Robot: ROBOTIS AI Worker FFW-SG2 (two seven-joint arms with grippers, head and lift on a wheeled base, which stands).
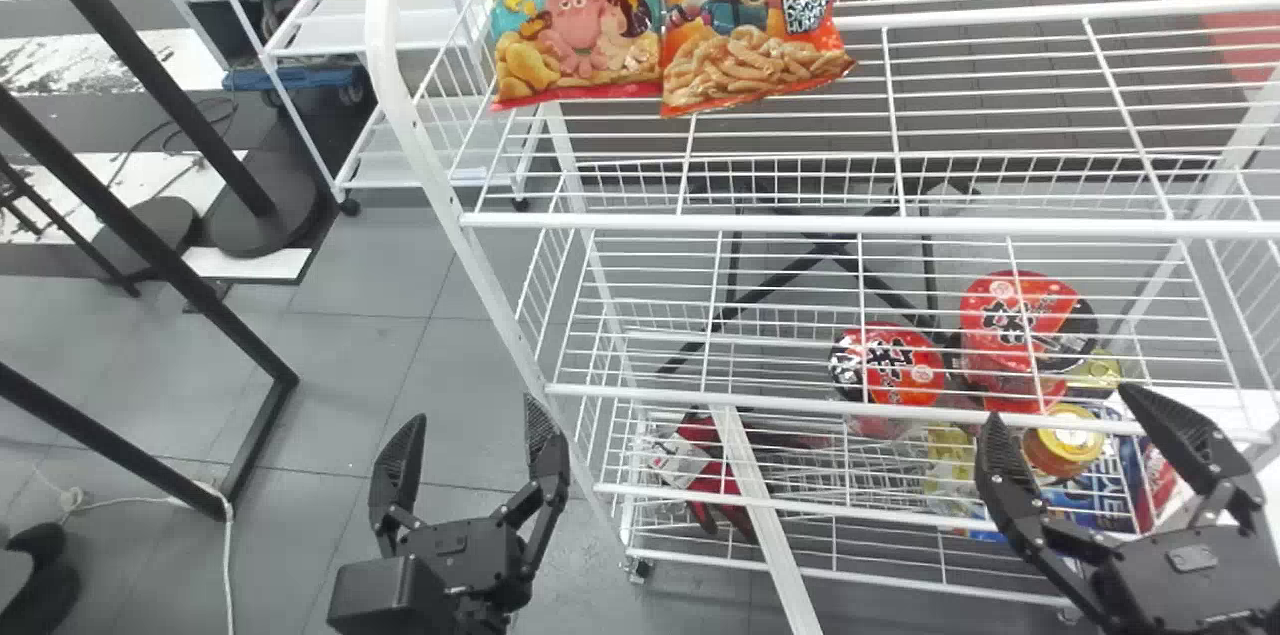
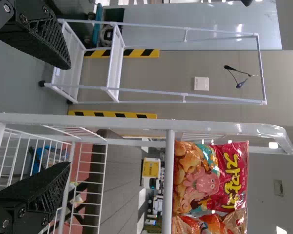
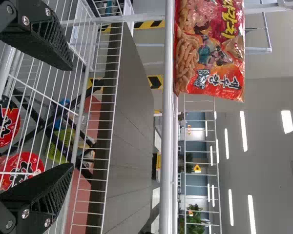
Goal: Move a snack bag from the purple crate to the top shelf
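Left jaws (image 1: 472, 413) and right jaws (image 1: 1062, 407) are each standing apart. Red snack bag (image 1: 575, 25) and orange snack bag (image 1: 750, 25) are resting side by side on the top shelf (image 1: 850, 226).

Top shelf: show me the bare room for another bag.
Bare wire lies right of the orange bag, between back rail and front rail; a strip also runs in front of both bags. Crowded: the left part, where the red bag meets the orange.

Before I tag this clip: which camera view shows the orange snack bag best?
The right wrist view, which has both ends of the orange snack bag inside the picture. The head view cuts off its top; the left wrist view shows one side, cropped by the edge.
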